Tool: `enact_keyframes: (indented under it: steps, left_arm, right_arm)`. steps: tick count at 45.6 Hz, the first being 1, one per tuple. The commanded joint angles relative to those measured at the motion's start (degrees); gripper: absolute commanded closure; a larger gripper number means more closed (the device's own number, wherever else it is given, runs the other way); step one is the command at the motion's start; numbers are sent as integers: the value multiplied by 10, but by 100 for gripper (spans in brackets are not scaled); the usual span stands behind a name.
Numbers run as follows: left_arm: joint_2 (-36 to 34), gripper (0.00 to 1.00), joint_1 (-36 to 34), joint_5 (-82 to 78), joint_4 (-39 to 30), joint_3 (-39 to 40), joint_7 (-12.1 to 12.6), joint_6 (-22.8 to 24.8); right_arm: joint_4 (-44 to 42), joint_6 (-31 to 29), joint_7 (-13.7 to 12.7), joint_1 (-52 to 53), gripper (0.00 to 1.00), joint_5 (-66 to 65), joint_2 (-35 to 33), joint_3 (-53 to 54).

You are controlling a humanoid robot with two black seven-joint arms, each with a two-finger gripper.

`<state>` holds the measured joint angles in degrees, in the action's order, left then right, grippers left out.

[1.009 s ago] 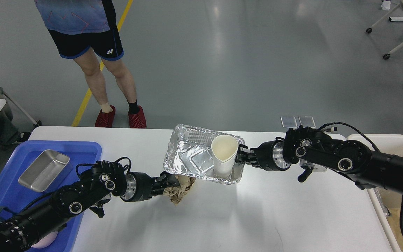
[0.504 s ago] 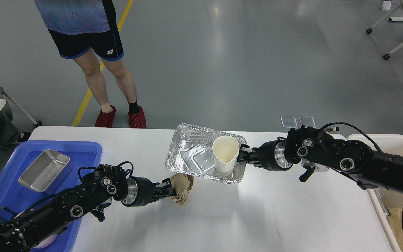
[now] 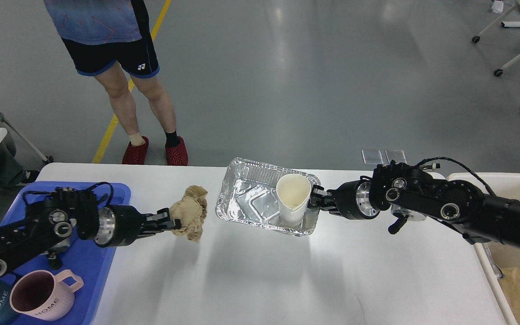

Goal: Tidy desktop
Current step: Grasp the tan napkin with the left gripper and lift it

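A: Head view. Where's the left gripper (image 3: 173,223)?

B: Clamped on a crumpled brown paper wad (image 3: 191,212), held above the desktop (image 3: 287,275), just left of the foil tray (image 3: 251,198).

A: And the right gripper (image 3: 313,201)?

B: Closed on the tray's right rim, beside the white paper cup (image 3: 292,198) standing in it.

A: Left side?

B: A blue plastic tray (image 3: 88,266) sits on the desktop's left end, holding a pink mug (image 3: 43,300). A beige bin (image 3: 503,185) stands at the right edge.
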<state>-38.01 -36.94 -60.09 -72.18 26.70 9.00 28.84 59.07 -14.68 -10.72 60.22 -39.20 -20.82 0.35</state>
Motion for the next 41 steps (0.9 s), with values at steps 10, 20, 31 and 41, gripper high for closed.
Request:
enact_keyframes:
  steps: [10,20,31,41]
  left_arm:
    - [-217,100,9,85,-146,95,-1,68]
    - [-290,99,-9,132,-175,243,6,170]
    - [-315,99,-21,141,-175,375,14,262]
    - [-311,99,-31,141,-175,378,20,262]
  right_arm:
    - [-3,0,0,0,100,0,3,5]
    - [-3,0,0,0,100,0,4,5]
    - [-3,0,0,1,100,0,5,5]
    - [-3,0,0,2,100,0,7,5]
